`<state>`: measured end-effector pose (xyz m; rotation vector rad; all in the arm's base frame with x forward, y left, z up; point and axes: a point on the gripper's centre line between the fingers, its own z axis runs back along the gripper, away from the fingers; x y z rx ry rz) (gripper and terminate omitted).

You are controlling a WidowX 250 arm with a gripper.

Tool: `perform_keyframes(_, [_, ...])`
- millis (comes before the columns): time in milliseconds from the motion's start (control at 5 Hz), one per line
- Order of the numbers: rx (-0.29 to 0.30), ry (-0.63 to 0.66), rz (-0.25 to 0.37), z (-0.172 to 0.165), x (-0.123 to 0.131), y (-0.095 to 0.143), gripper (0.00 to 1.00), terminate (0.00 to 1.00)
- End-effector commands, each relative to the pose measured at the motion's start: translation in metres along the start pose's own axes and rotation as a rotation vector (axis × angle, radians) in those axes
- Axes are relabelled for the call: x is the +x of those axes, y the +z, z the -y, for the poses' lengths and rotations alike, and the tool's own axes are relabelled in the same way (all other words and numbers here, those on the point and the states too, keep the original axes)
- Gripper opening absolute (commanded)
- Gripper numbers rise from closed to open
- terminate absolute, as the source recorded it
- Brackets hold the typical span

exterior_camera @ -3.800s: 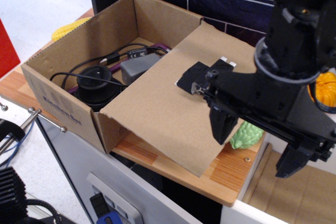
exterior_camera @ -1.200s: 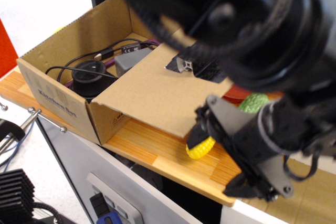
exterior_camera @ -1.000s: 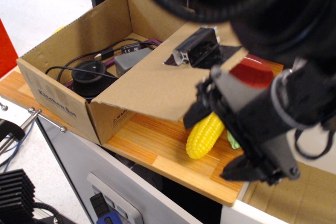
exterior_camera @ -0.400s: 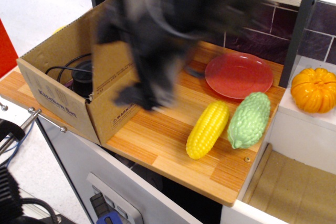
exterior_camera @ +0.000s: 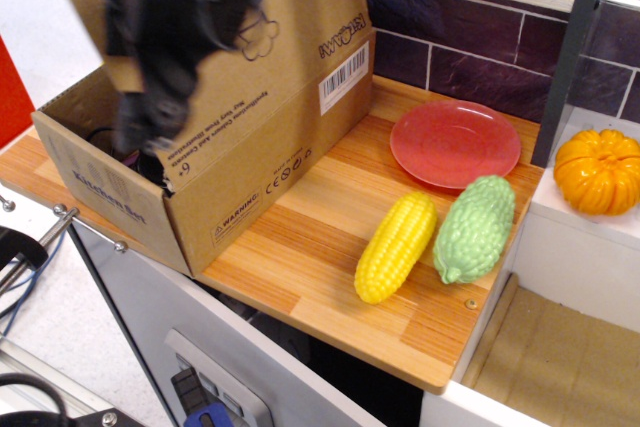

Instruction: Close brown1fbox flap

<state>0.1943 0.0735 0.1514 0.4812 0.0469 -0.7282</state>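
observation.image shows the box (exterior_camera: 215, 182) at the worktop's (exterior_camera: 300, 267) left end, its flap (exterior_camera: 290, 22) raised steeply, printed face toward the plate. My tool (exterior_camera: 160, 57) is a dark blur above the opening; I cannot tell its state. I judge the flap light, stiff and creasable, best pushed flat near its free top edge; its long axis runs along the box's length.

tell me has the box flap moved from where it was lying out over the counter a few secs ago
Yes. The flap has swung up and to the left, off the wooden counter. It now stands raised over the brown box, uncovering the red plate and the corn cob.
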Motion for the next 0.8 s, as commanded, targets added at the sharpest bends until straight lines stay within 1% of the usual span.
perform_keyframes(0, [-0.121,-0.144,0.041,-0.044,-0.009,-0.021,1.0,0.0])
perform_keyframes(200, [-0.223,-0.207,0.064,-0.051,-0.018,-0.046,1.0,0.0])
perform_keyframes(400, [-0.269,-0.221,0.109,-0.045,-0.014,-0.068,1.0,0.0])
perform_keyframes(600, [-0.309,-0.202,0.127,-0.043,-0.01,-0.08,1.0,1.0])
